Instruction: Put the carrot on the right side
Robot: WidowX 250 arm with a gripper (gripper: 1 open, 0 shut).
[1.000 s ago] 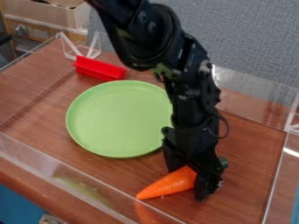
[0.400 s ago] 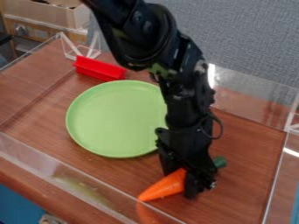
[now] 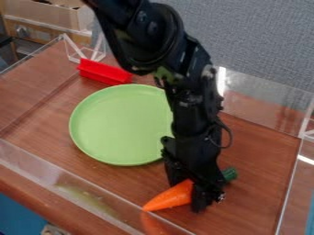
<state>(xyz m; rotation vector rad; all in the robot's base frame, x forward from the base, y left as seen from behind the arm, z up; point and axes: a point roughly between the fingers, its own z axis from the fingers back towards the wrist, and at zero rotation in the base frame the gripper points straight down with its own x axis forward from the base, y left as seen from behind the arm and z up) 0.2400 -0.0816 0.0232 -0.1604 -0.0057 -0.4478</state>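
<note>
Since a second ago the arm has barely shifted, though its black end effector point(image 3: 200, 186) seems drawn in tighter around the thick end of the carrot point(image 3: 172, 196), where before it stood wider. It points straight down, with the carrot's stem end caught between its fingers, and I judge it to be pinching the carrot, though the dark fingers hide the contact itself. The carrot lies low at the near right of the wooden surface point(image 3: 50, 101), just off the near right rim of the green plate point(image 3: 117, 124), not touching it as far as I can tell. Its long axis runs roughly left to right, orange tip pointing left and toward me, green stem poking out on the right beyond the fingers. The red block point(image 3: 103, 72) sits well apart, behind the plate. A move rightward would carry the carrot stem first, away from the plate.
</note>
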